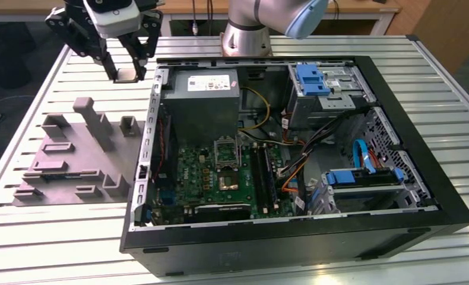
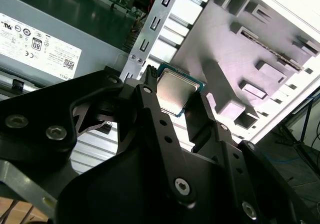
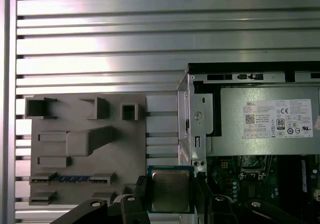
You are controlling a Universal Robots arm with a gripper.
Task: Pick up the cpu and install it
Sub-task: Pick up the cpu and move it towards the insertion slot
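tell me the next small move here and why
Probably carry the cpu over the computer case wall toward the motherboard. The hand is shut on the cpu and hangs above the table, over the gap between the fixture plate and the computer case, so it is lifted but not yet over the motherboard.

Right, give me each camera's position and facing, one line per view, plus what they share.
Exterior view: off the arm, looking down on the open computer case, fixture plate, arm base and gripper.
First wrist view: on the arm, looking straight down onto the slatted table; fingertips show.
Second wrist view: on the arm, slanting along black gripper links.
Shared: both wrist views show the cpu gripped between the fingers.
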